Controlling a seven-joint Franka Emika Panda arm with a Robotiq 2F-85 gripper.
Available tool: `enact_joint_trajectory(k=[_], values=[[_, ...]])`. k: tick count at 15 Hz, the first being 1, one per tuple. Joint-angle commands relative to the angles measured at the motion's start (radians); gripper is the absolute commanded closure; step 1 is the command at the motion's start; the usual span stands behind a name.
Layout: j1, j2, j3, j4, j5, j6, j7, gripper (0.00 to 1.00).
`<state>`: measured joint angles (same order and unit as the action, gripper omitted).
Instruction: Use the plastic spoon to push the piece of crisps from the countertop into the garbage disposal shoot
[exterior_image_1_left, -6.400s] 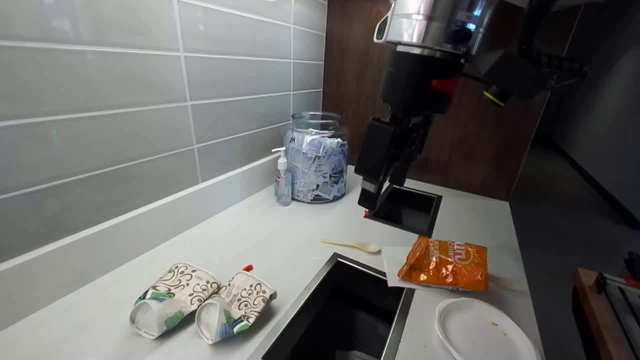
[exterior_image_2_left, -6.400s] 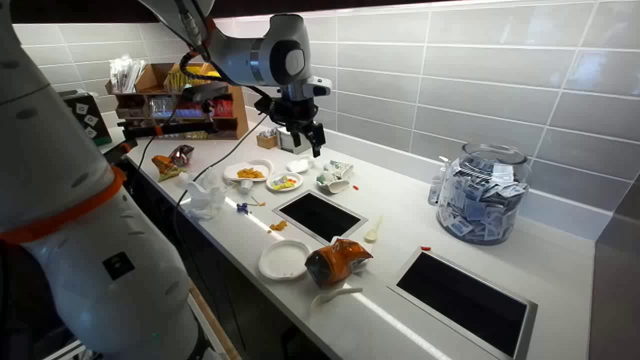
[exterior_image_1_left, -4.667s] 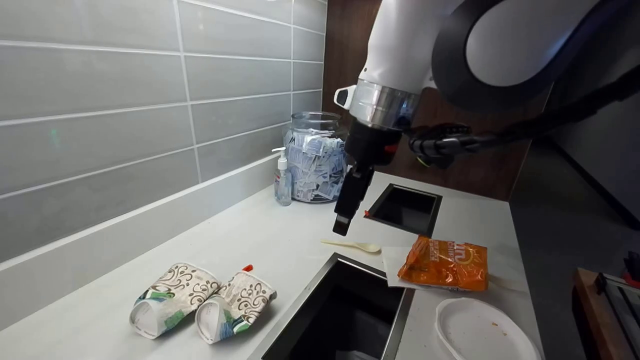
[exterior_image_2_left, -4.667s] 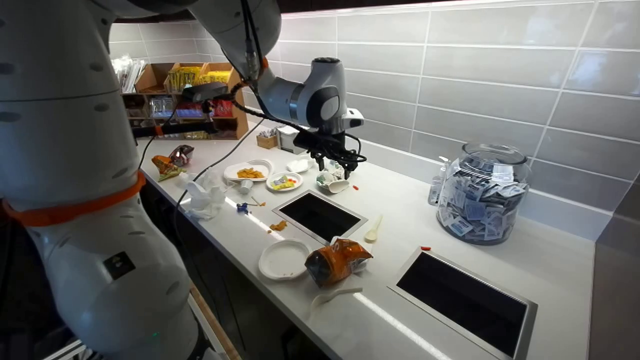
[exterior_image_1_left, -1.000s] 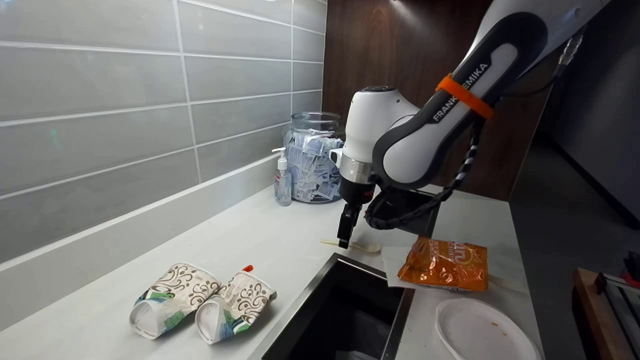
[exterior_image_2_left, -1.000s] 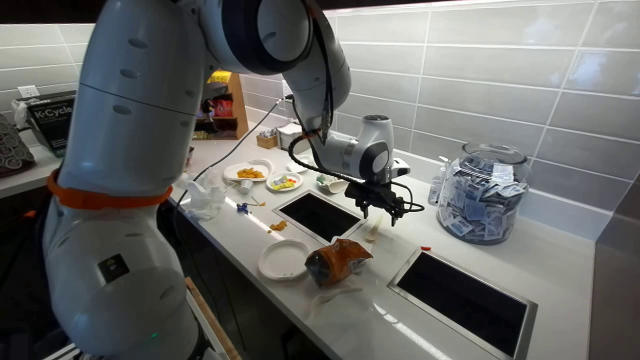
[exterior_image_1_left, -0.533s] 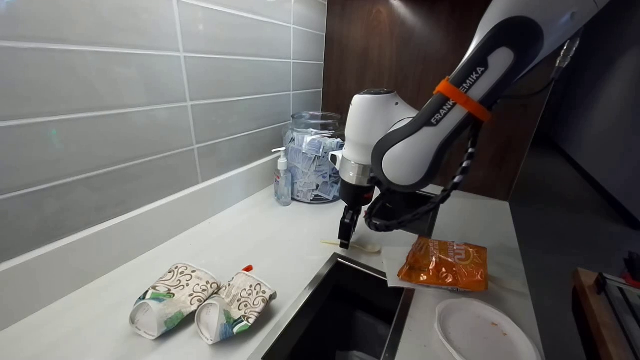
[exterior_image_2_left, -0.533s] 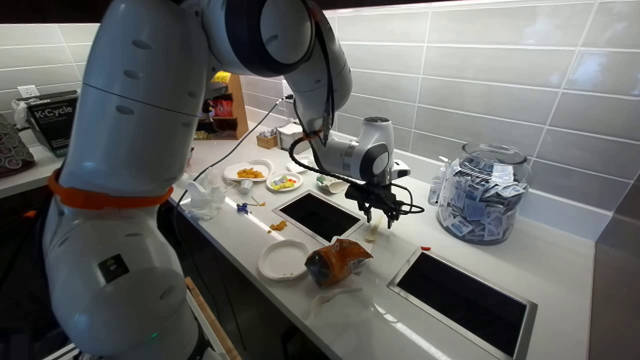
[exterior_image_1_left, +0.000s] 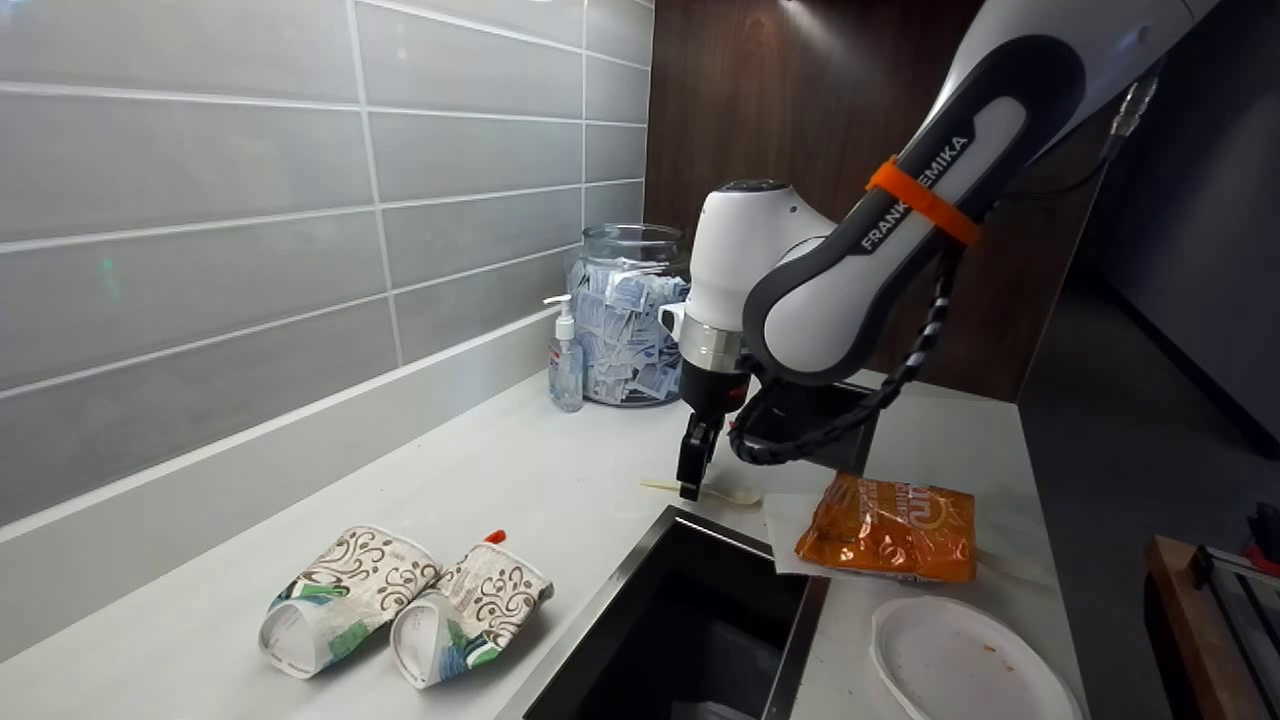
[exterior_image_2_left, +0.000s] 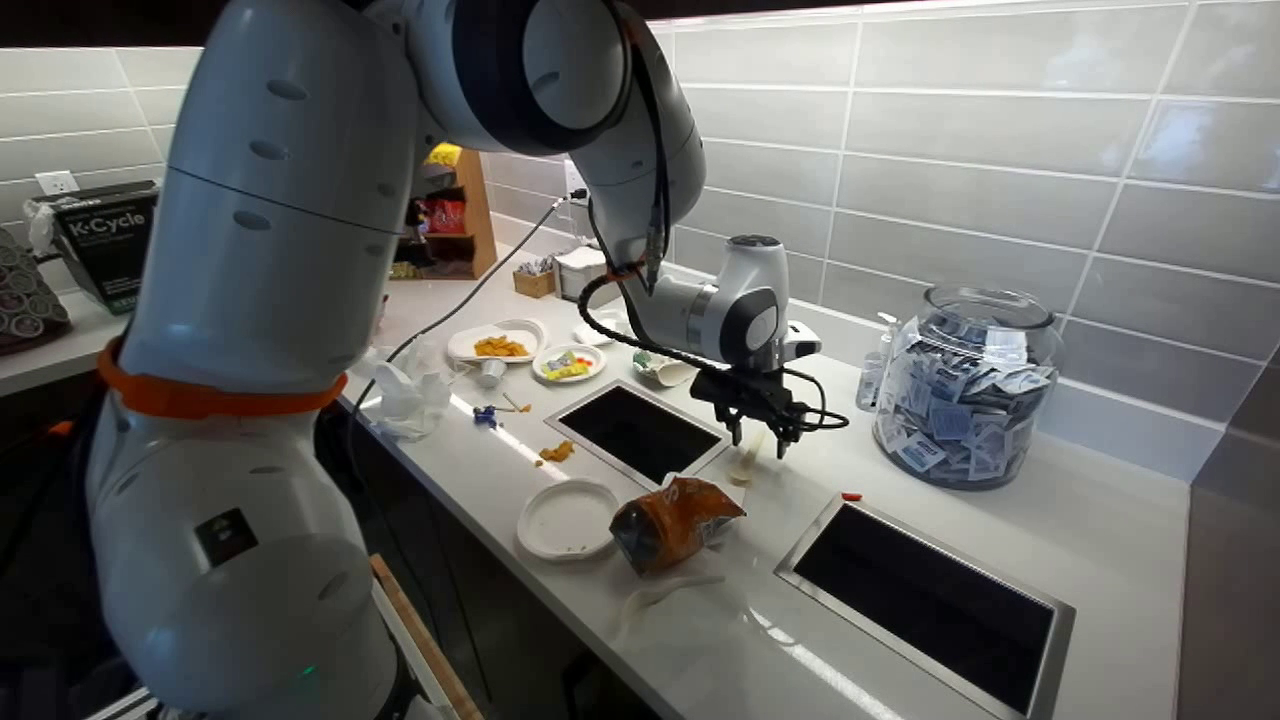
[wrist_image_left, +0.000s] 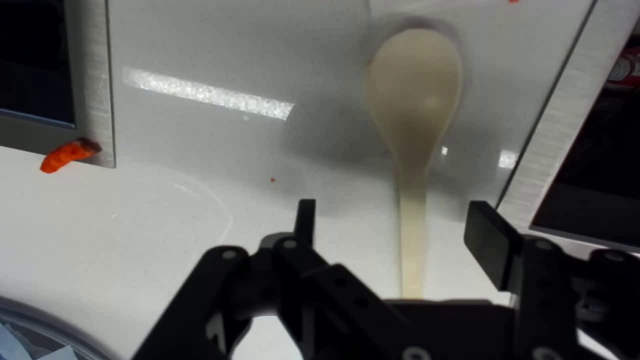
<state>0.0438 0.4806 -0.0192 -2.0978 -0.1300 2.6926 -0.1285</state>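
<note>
Wrist view, left to right. Well left of the gripper (wrist_image_left: 393, 220): red-orange piece (wrist_image_left: 70, 154) across the metal corner of a dark opening (wrist_image_left: 91, 75); likely the crisp meant. Under the gripper: plastic spoon (wrist_image_left: 414, 165) flat on the countertop (wrist_image_left: 150, 240), handle running between the jaws, bowl out ahead. Jaws wide apart, nothing held. Just beside the right-hand jaw: second opening (wrist_image_left: 561, 125), something red and grey (wrist_image_left: 625, 70) inside, too cut off to name.

Step, in my judgement: lining up to pick up the spoon; pushing not begun. Next move: settle low enough over the handle, close on it squarely, lift with the bowl free for sweeping. Gap to the countertop hard to read.

Containers, in an exterior view, left to right. Well left of gripper: large plate (exterior_image_2_left: 460, 348), orange crisps (exterior_image_2_left: 500, 347) in it; small plate (exterior_image_2_left: 600, 358), yellow wrapper (exterior_image_2_left: 565, 368); closer in, shallow plate (exterior_image_2_left: 565, 515) with crumbs (exterior_image_1_left: 989, 648). Near gripper: orange bag (exterior_image_2_left: 685, 520), contents hidden. Right of gripper: pump bottle (exterior_image_2_left: 872, 380), clear; glass jar (exterior_image_2_left: 1052, 345) packed with sachets (exterior_image_2_left: 955, 400).
</note>
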Motion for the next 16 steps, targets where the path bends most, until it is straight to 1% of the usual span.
enact_joint_trajectory(k=[1, 2, 3, 5, 7, 8, 10, 11, 13, 15, 16], values=[[-0.020, 0.012, 0.022, 0.004, 0.015, 0.014, -0.002, 0.47], [-0.028, 0.011, 0.030, 0.004, 0.025, 0.010, -0.010, 0.53], [-0.030, 0.012, 0.034, 0.005, 0.029, 0.008, -0.011, 0.62], [-0.046, 0.011, 0.053, 0.003, 0.047, 0.007, -0.022, 0.78], [-0.061, 0.011, 0.070, 0.003, 0.069, 0.002, -0.033, 0.92], [-0.078, 0.010, 0.090, 0.004, 0.093, -0.006, -0.050, 0.99], [-0.104, 0.015, 0.118, 0.007, 0.136, -0.014, -0.078, 0.99], [-0.115, 0.017, 0.130, 0.008, 0.155, -0.016, -0.090, 0.97], [-0.142, 0.019, 0.157, 0.011, 0.200, -0.021, -0.122, 0.97], [-0.172, 0.023, 0.184, 0.012, 0.249, -0.003, -0.154, 0.97], [-0.196, 0.025, 0.208, 0.012, 0.284, -0.004, -0.181, 0.97]])
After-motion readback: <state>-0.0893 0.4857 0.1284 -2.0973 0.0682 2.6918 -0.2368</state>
